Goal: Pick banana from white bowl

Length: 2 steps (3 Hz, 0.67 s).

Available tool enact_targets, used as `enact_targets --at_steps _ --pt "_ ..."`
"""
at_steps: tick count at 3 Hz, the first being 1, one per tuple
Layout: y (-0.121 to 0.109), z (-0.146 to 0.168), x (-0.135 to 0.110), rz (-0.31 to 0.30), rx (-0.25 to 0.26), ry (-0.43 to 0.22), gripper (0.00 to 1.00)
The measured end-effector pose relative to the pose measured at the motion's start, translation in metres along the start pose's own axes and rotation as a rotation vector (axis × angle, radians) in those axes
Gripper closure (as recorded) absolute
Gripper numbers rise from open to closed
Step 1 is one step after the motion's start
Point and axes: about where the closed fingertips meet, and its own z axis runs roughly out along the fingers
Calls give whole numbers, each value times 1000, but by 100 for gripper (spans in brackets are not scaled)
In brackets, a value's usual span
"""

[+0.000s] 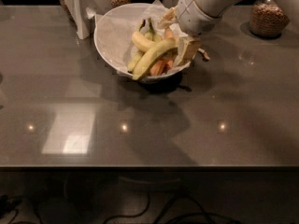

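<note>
Yellow-green banana (pixel 152 59) in white bowl (pixel 103 34) — its end out past gaping tool's near finger

Stretched in from the top right on the white arm (pixel 210 1), wrist (pixel 196 15) angled down and left. Holding the gripper (pixel 172 43) right of upper centre, tan fingers (pixel 188 50) spread apart, tips pointing down-left.

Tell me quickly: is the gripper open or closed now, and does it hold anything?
Gripper: open, low over the right side of the bowl, by the banana; holding nothing yet.
</note>
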Motion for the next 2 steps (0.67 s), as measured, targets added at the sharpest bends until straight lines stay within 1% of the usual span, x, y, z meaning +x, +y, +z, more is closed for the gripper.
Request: enact_targets --at_steps 2 --pt "-1 12 -9 11 -2 -35 34"
